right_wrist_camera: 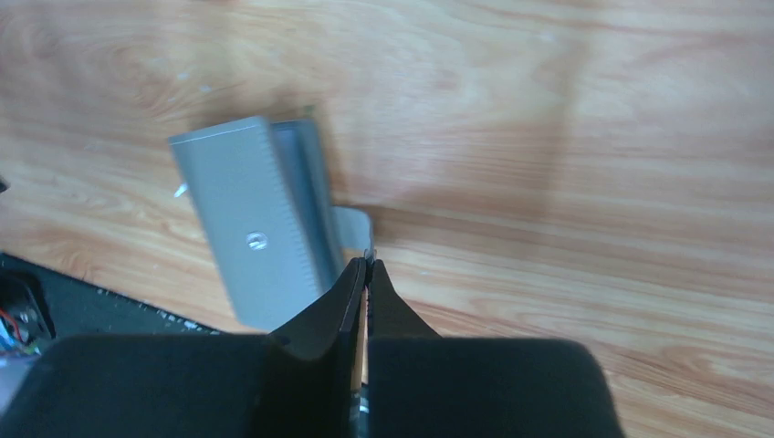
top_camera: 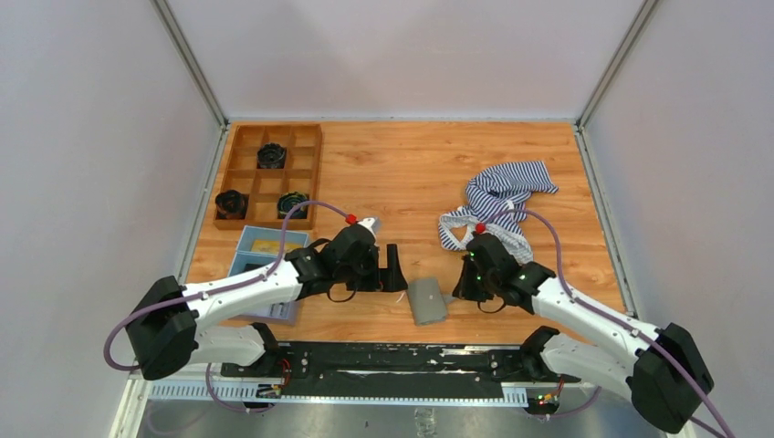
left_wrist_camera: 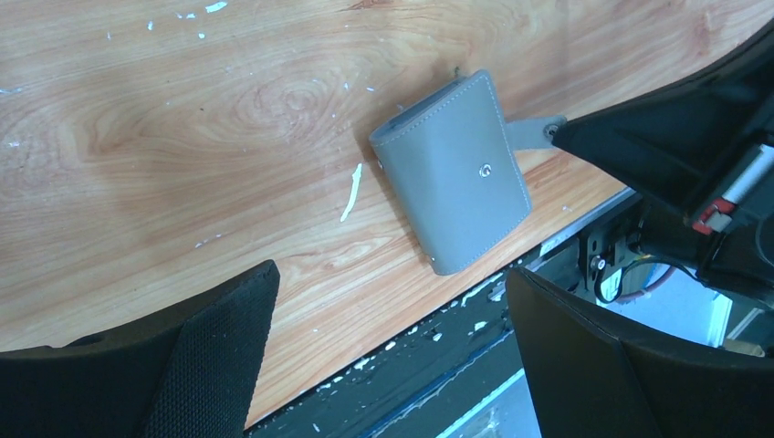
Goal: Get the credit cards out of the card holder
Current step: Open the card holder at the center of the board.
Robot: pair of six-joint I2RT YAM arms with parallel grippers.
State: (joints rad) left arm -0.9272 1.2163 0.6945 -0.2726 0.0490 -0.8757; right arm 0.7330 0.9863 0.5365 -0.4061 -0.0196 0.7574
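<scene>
The card holder (top_camera: pixel 426 301) is a grey wallet lying folded on the wood table near its front edge, snap stud on top. It also shows in the left wrist view (left_wrist_camera: pixel 452 173) and the right wrist view (right_wrist_camera: pixel 242 233). My right gripper (top_camera: pixel 456 290) is shut on the wallet's grey strap tab (right_wrist_camera: pixel 351 226) at its right side; the tips (right_wrist_camera: pixel 367 263) pinch the tab's end. My left gripper (top_camera: pixel 394 272) is open and empty, hovering just left of the wallet (left_wrist_camera: pixel 391 274). No credit cards show; the wallet's inside is hidden.
A blue tray (top_camera: pixel 239 265) lies at the front left under my left arm, with a small tan-yellow thing (top_camera: pixel 266 245) in it. A wooden compartment box (top_camera: pixel 315 173) with black round parts stands at the back left. A striped cloth (top_camera: pixel 497 205) lies behind my right gripper.
</scene>
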